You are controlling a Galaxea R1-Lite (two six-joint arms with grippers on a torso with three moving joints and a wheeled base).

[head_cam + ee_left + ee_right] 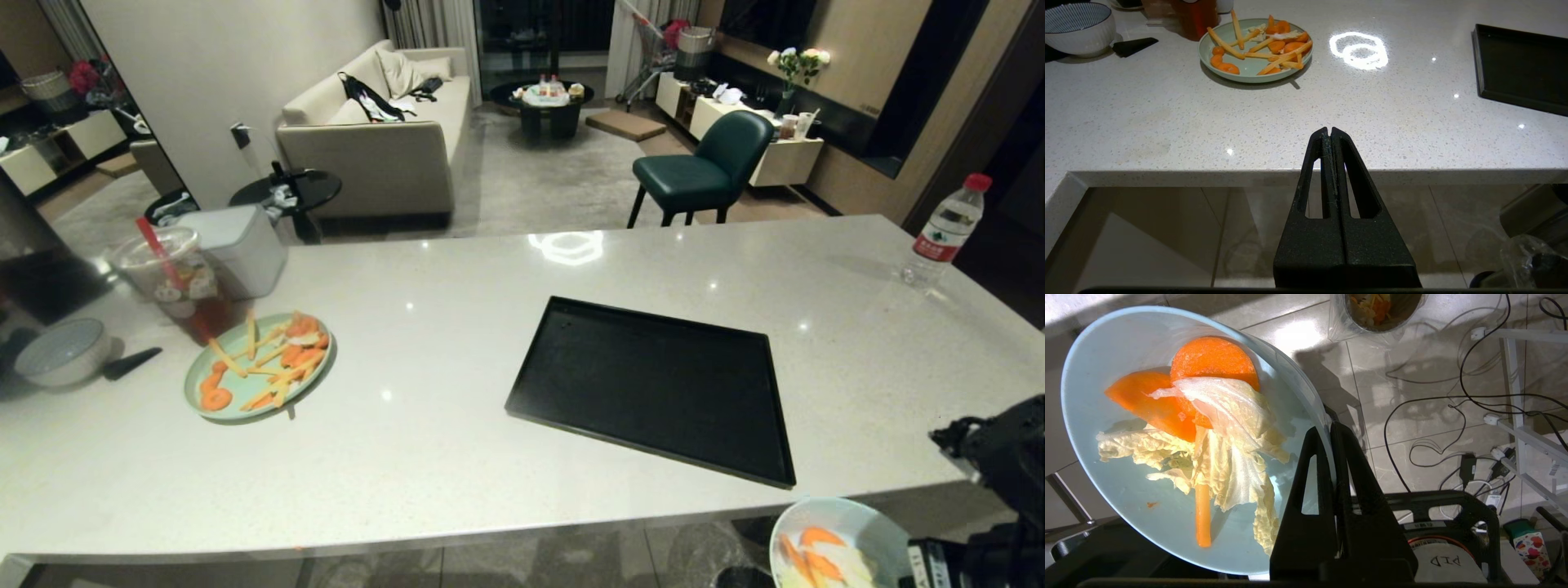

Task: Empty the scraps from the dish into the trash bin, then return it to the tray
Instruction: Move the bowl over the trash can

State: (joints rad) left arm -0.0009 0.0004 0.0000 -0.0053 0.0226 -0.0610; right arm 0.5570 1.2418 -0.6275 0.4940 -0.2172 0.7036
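- Right gripper (1331,428) pinched on dish (1126,490) rim, scraps (1208,445) inside.
- Bin (1376,312) beyond jaws, not yet reached.
- Tray (653,384) awaiting return.
- Left gripper (1329,132) closed, idle.

In front of me runs a pale speckled stone counter (457,425). On it lie a black tray (653,384), a green plate (245,392) of carrot slices and fries, a striped bowl (61,351), an iced drink cup (175,282), a white box (241,245) and, far right, a water bottle (943,233). Below, the steel trash bin (1378,310) stands on the tiled floor (1412,416).
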